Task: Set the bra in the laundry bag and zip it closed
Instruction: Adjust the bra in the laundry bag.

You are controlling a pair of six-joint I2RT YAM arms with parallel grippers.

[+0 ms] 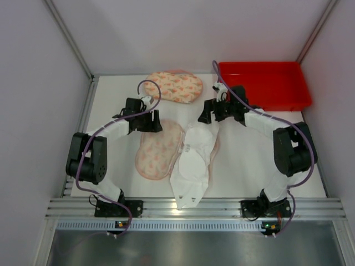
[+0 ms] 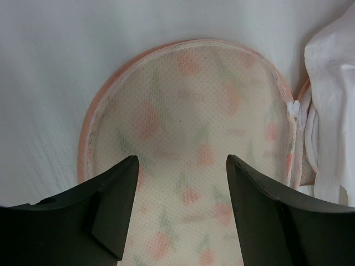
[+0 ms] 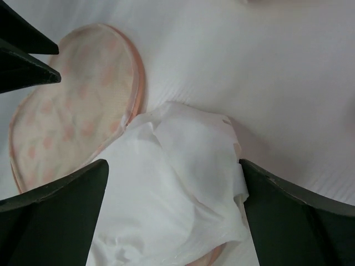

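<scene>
The laundry bag [image 1: 159, 149] is a floral mesh clamshell lying open on the white table, its pink-rimmed left half [image 2: 194, 111] facing up. The white bra [image 1: 194, 160] lies crumpled over the bag's right half and spills toward the table's near edge. My left gripper [image 1: 150, 124] hovers open over the far end of the left half, nothing between its fingers [image 2: 111, 194]. My right gripper [image 1: 207, 115] stands wide open just above the bra's far end [image 3: 177, 183], holding nothing. The zipper [image 2: 294, 113] runs along the seam next to the bra [image 2: 333, 83].
A second floral bag [image 1: 175, 86] lies at the back centre. A red tray [image 1: 263, 83] stands at the back right. Grey walls close in on the left, right and back. The left gripper's fingertips [image 3: 28, 61] show at the upper left of the right wrist view.
</scene>
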